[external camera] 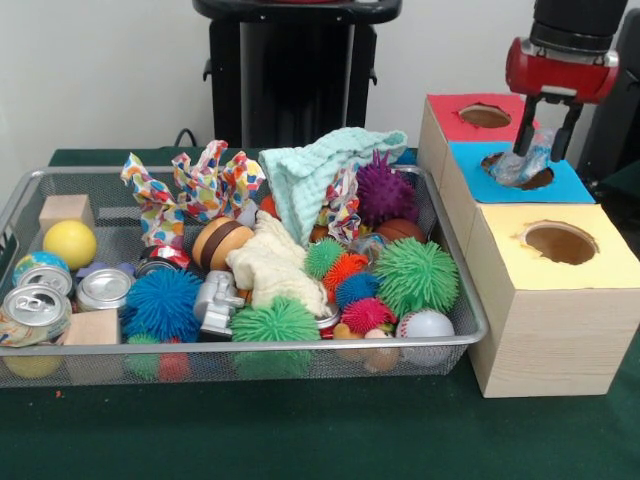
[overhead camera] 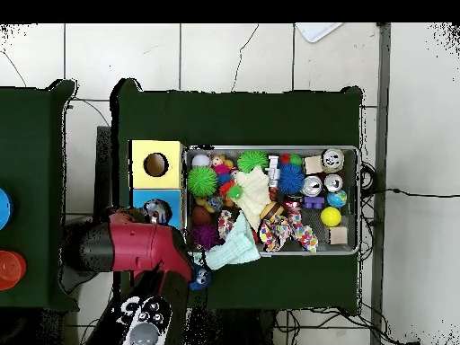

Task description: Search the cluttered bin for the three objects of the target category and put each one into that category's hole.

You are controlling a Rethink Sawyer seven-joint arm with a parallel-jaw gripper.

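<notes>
My gripper (external camera: 545, 140) hangs over the blue box (external camera: 570, 185), just above its hole. Its jaws stand apart, open. A crumpled piece of clear plastic (external camera: 518, 168) sits in that hole, its top poking up between the fingers (external camera: 524, 130). The wire bin (external camera: 20, 200) is packed with spiky balls such as a green one (external camera: 415, 275), crushed cans (external camera: 35, 305), cloths (external camera: 330, 165), wooden blocks (external camera: 65, 210) and a yellow ball (external camera: 69, 243). From overhead, the red arm (overhead camera: 144, 247) covers the gripper beside the blue box (overhead camera: 154, 199).
A red box (external camera: 455, 125) stands behind the blue one and a yellow box (external camera: 560, 290) in front, each with a round hole on top. The boxes stand tight against the bin's right side. Green cloth covers the table (external camera: 300, 430).
</notes>
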